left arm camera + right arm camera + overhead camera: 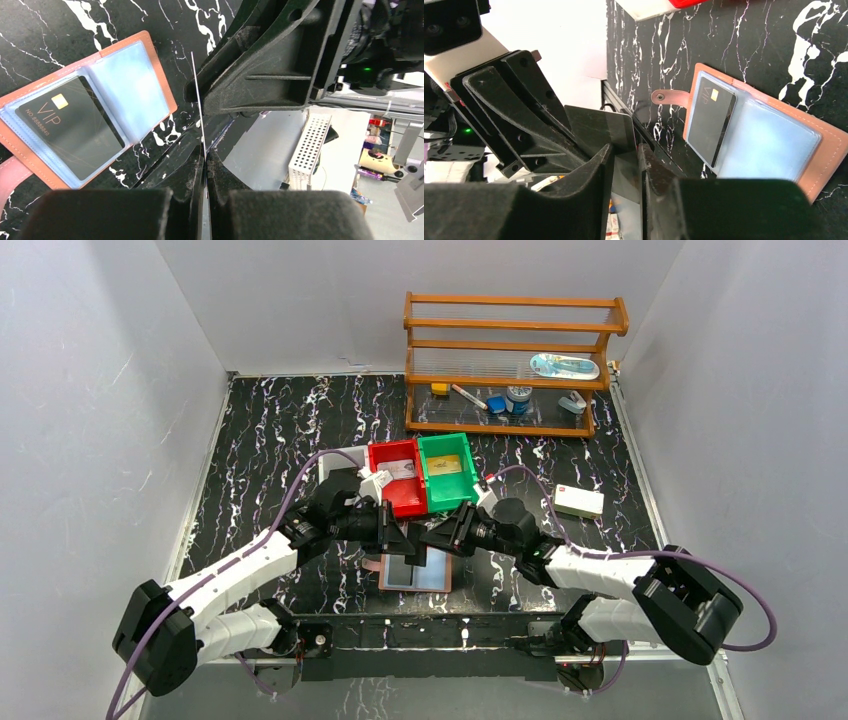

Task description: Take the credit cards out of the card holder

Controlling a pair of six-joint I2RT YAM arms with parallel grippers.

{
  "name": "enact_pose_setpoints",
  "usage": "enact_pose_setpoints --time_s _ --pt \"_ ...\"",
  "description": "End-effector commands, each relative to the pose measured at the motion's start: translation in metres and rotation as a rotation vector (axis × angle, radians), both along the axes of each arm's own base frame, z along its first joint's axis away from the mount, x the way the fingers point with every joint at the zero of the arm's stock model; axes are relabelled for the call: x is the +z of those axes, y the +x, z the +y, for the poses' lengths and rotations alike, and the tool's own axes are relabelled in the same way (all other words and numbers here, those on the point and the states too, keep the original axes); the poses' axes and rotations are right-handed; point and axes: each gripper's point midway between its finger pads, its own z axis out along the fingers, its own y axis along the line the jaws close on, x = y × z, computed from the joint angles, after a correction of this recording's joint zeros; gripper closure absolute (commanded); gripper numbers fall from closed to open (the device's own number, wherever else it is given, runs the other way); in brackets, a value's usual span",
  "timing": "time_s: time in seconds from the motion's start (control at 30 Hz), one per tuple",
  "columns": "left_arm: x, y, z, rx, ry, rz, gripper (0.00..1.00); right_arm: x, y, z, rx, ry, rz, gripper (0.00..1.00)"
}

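Above the card holder (430, 576) arms (240, 575) (600, 570) meet; left fingers (175, 192) pinch card (604, 131), right fingers (591, 175) apart

Red bin (408, 502) touching green bin (452, 498); wooden rack (510, 326) behind.

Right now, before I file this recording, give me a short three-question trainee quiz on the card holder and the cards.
1. Short answer: what word is printed on the black card sitting in the open card holder?
2. Multiple choice: the left end effector is shut on: A) a thin card held above the table; B) the strap tab; C) a red bin.
3. True or false: both pockets of the card holder hold a card.
Key: 1 VIP. 2 A. 3 False: the other pocket looks empty.
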Motion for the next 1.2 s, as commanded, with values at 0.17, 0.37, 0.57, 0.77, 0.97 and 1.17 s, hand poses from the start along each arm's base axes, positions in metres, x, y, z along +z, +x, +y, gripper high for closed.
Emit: enact_pose_setpoints --time_s 0.17,0.37,0.57,0.77,0.97,1.17 --pt "0.031 -0.004 -0.012 -0.039 -0.130 -0.019 1.00 0.028 -0.009 0.005 0.060 0.160 -0.058 0.82" --pt "0.032 0.005 -0.013 -0.007 -0.130 -0.020 0.87 0.025 -0.010 0.003 0.057 0.150 -0.054 0.84" --pt "0.031 0.011 -0.017 0.013 -0.128 0.003 0.93 0.024 -0.010 0.003 0.058 0.148 -0.050 0.84" --pt "0.021 0.018 -0.002 0.065 -0.017 -0.039 1.00 0.020 -0.008 0.000 0.034 0.121 -0.041 0.77" --pt "0.014 0.030 0.020 0.083 0.157 -0.140 1.00 0.011 -0.005 -0.006 0.006 0.042 -0.022 0.64" --pt "0.014 0.043 0.039 0.061 0.285 -0.275 1.00 0.006 -0.005 -0.011 -0.011 0.003 -0.015 0.51"
